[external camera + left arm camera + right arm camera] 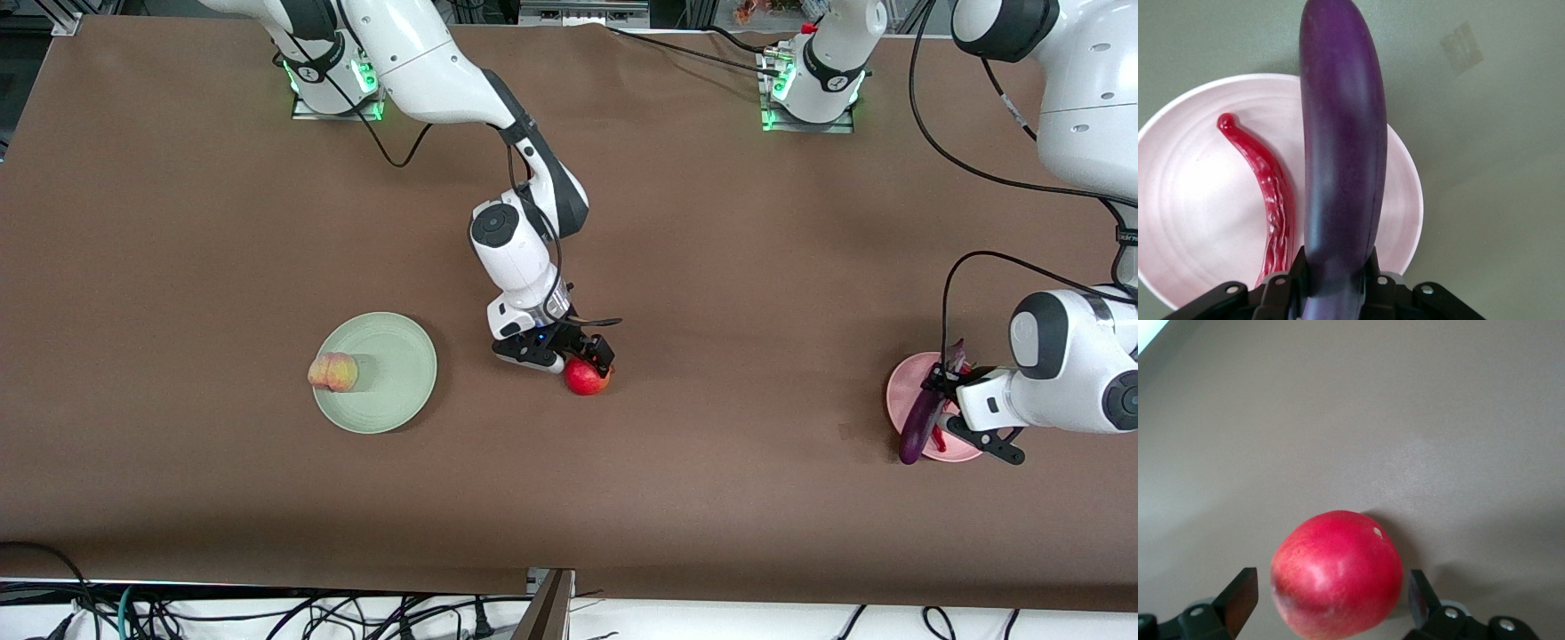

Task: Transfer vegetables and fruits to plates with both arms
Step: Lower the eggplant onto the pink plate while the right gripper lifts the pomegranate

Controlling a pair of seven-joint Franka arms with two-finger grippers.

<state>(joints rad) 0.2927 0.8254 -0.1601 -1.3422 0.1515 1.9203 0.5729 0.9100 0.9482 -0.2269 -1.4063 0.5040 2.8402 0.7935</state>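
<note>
My left gripper (944, 411) is shut on the purple eggplant (918, 427) and holds it lengthwise just over the pink plate (900, 384). In the left wrist view the eggplant (1341, 153) sits between the jaws of my left gripper (1336, 273), beside the red chili pepper (1268, 193) lying on the pink plate (1185, 200). My right gripper (576, 363) is open, low at the table, with its fingers on either side of the red apple-like fruit (585, 379). The fruit (1337, 573) shows gaps to both fingers (1241, 592). The peach (333, 372) rests on the mint green plate (400, 369).
The brown table stretches wide between the two plates. The arm bases (805, 89) stand at the table's edge farthest from the front camera. Cables hang below the edge nearest the front camera.
</note>
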